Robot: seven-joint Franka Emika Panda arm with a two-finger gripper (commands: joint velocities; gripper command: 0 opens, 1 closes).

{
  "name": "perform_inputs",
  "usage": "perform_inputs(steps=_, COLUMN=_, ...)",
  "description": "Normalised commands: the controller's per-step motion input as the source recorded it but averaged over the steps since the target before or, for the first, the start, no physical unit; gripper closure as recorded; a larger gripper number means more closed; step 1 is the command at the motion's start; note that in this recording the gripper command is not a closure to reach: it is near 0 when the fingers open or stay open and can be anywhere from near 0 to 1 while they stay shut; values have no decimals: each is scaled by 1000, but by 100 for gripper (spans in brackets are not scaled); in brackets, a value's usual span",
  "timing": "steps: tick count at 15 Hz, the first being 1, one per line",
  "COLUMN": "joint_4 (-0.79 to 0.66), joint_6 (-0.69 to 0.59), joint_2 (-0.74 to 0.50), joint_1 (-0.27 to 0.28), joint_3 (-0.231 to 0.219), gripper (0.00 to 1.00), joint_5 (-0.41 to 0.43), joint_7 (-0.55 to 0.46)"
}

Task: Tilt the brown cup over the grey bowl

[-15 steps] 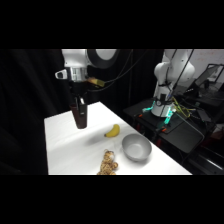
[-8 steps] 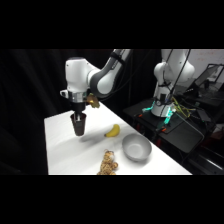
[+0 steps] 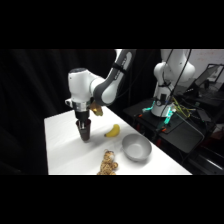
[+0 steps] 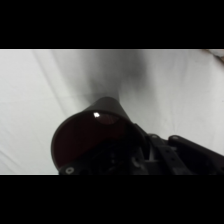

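Note:
The brown cup stands upright at the back left of the white table, its base at or just above the surface. My gripper comes straight down onto it and is shut on its rim. In the wrist view the cup's dark open mouth fills the lower middle, with my black linkage beside it at the lower right. The grey bowl sits apart from the cup, to its right and nearer the table's front, with nothing in it that I can see.
A yellow banana lies between cup and bowl. A tan lumpy toy rests near the front edge, left of the bowl. The white base of my own arm, with green lights, stands beyond the table's right side.
The gripper has come down with the brown cup, from above the table to its surface, and shifted slightly toward the front. The arm's elbow has swung into view.

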Motion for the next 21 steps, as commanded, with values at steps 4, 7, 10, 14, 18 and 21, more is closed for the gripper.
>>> perform_inputs(steps=4, joint_4=-13, joint_6=-59, joint_2=-9, joint_1=7, joint_3=10, gripper=0, joint_5=27, joint_7=24)
perform_inputs(steps=7, joint_4=-58, joint_6=-70, joint_2=-134, joint_1=27, joint_3=-14, gripper=0, joint_5=3, joint_7=41)
perform_inputs(steps=10, joint_4=-127, joint_6=-142, joint_2=-269, joint_1=24, joint_3=13, gripper=0, joint_5=20, joint_7=9)
perform_inputs(steps=14, joint_4=-177, joint_6=-277, joint_2=-388, joint_1=20, joint_3=50, gripper=0, joint_5=30, joint_7=-34)
perform_inputs(steps=18, joint_4=-181, joint_6=-398, joint_2=-627, joint_1=-89, joint_3=69, gripper=0, joint_5=110, joint_7=-195)
perform_inputs(steps=21, joint_4=-110, joint_6=-328, joint_2=-630, joint_1=-161, joint_3=42, gripper=0, joint_5=184, joint_7=-254)
